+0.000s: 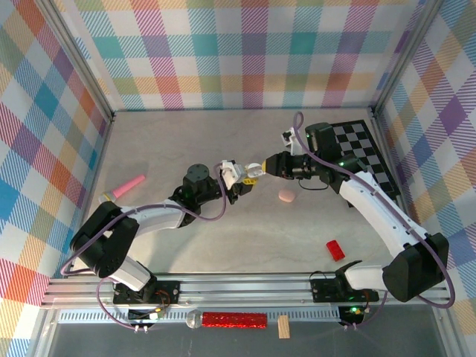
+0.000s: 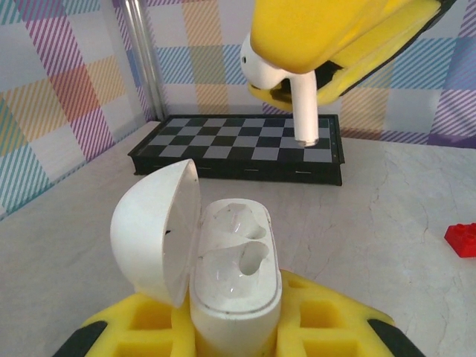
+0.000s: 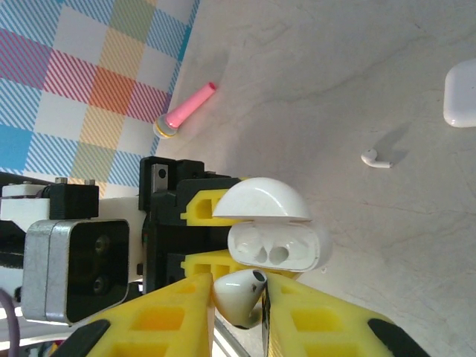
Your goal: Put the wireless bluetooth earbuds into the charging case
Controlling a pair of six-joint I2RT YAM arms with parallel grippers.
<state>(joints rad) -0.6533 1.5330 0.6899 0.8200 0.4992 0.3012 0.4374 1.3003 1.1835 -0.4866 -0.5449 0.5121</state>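
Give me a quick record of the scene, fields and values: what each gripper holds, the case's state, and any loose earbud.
left gripper: shut on open white glossy charging case
right gripper: shut on white stemmed earbud, close to the case, not inserted
case sockets: both empty
loose: second white earbud lying on pale table

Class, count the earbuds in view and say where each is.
2: held earbud in the right end effector, by the open case; loose earbud lying on the table. Others may be hidden.
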